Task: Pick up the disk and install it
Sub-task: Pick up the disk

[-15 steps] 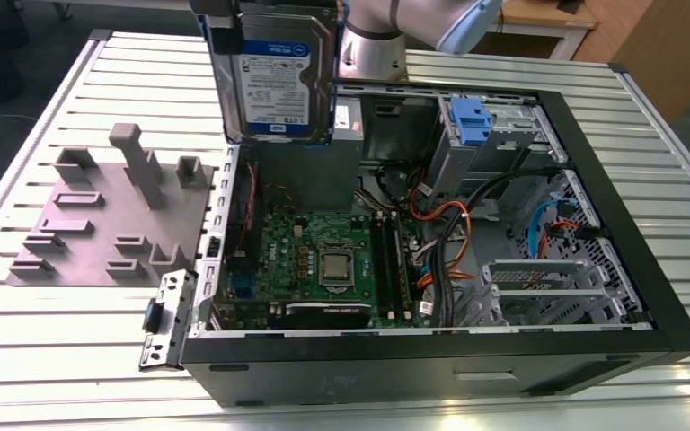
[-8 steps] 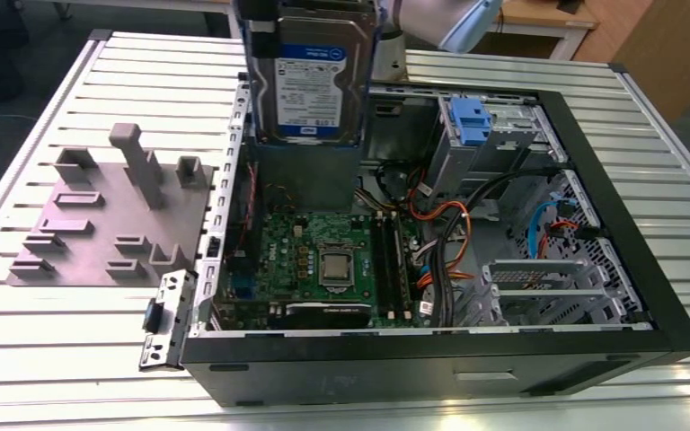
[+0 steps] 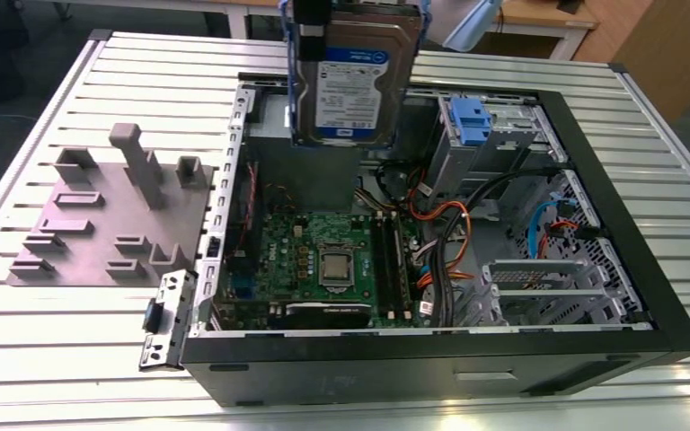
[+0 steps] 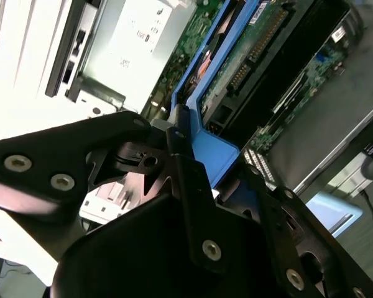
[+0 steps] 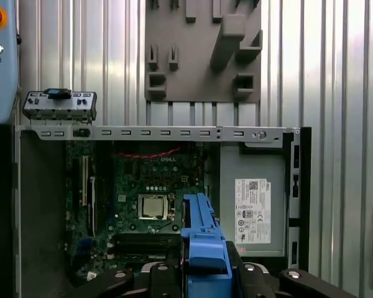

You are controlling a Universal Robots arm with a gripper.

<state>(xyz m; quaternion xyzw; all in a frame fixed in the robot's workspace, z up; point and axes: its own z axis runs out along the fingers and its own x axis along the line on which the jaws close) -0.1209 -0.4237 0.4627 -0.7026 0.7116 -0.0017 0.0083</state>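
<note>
Disk [image 3: 351,76] being held upright above the open computer case [image 3: 441,373]
The slatted worktop [image 3: 57,81] is carrying the case, which is lying on its side with the panel off, probably so its bays are reachable from above. The disk is hanging edge-down over the interior, label facing the exterior view. The claw [image 5: 205,267] is clenching the drive's blue carrier frame [image 5: 202,245], jaws narrowed tight onto it.

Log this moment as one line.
pincer: shut on the disk, at its blue frame | position: in the air above the open computer case | installed: not yet
</note>
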